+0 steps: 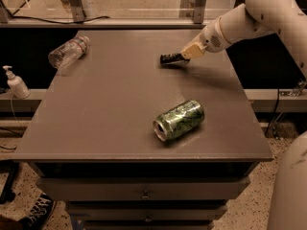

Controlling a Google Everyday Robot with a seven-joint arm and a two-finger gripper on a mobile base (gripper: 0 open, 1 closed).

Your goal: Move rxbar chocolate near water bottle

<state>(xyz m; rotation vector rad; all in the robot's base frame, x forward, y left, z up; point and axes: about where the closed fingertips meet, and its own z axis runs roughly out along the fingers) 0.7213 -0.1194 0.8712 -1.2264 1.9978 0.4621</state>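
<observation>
A small white pump dispenser bottle stands upright off the left edge of the dark grey-brown tabletop, on a lower ledge. On the far-left corner of the tabletop lies the clear crinkled plastic water bottle, on its side. Its long axis runs diagonally, with the white cap end pointing to the far right and its base overhanging toward the left edge.

Well apart from it, in the far-right part of the tabletop, is the small flat black rxbar chocolate. Its long axis runs nearly left to right. The free end points left, toward the bottle's side of the tabletop, and the right end meets the tips of the hand. A shadow shows just under and to the right of the bar.

Nearer the front, right of centre, a green patterned metal can lies on its side, with its silver top facing front-left and its axis slanting toward the far right.

The tan-tipped hand is low over the tabletop at the bar's right end and appears pressed onto that end, pinching it. The white arm comes in from the upper right.
</observation>
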